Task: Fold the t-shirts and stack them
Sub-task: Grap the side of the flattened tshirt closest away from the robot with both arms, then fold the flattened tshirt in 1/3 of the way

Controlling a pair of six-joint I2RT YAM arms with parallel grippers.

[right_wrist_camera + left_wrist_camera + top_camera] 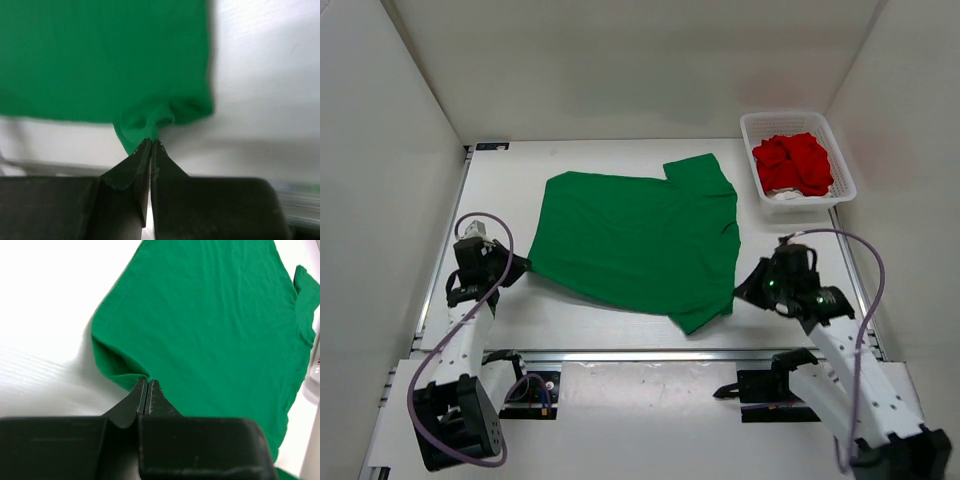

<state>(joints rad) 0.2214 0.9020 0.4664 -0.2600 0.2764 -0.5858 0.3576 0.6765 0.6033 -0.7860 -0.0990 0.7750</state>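
Left wrist view showed the left gripper [148, 385] pinched tight on a corner of the green t-shirt [210, 325]. The right gripper [151, 145] was likewise clamped on a bunched edge of it (view blurry). The shirt lay spread on the table [500, 190], with the red t-shirt [795, 160] piled in the basket [790, 116].

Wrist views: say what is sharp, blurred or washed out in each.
Right wrist view: the green t-shirt and the table behind it are blurred, the right gripper tips crisp. Left wrist view: shirt seams are sharp, the table is blown out to white at upper left.
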